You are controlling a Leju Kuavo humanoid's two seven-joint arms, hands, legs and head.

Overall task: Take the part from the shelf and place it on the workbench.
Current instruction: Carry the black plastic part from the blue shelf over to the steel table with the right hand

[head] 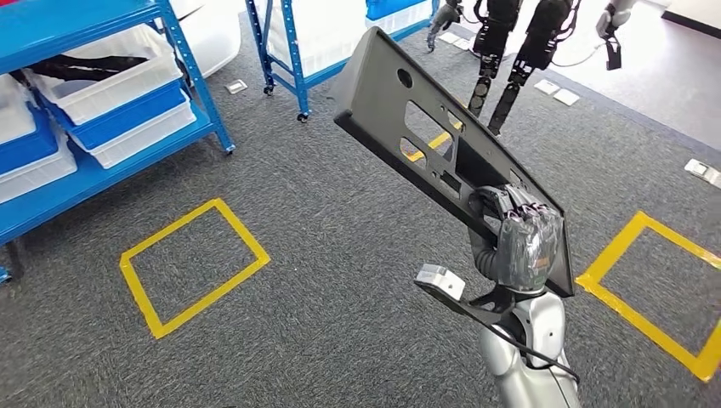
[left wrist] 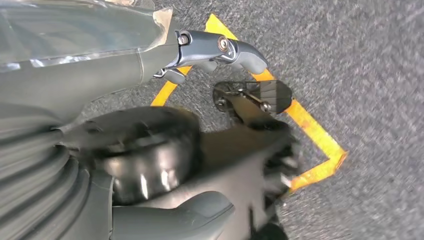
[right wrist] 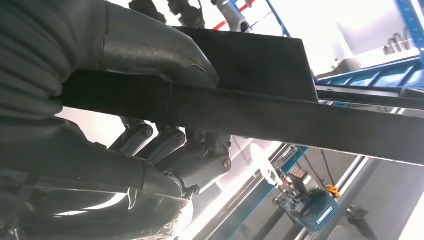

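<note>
Right robot hand [head: 520, 240] gripping dark panel part [head: 400, 110], tilted above carpet [head: 340, 289]

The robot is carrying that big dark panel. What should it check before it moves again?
1. Part held: the right hand grips the dark panel near its lower end, thumb on one face and fingers on the other in the right wrist view. Ok.
2. Part off the blue shelf: ok.
3. Panel level: tilted, long end raised and unsupported. Not ok.
4. Left hand free: fingers hold nothing that shows, but the view is blurred. Cannot tell.
5. Workbench ahead: cannot tell.
6. Another robot's legs stand ahead on the carpet: not ok if the path goes that way.
</note>
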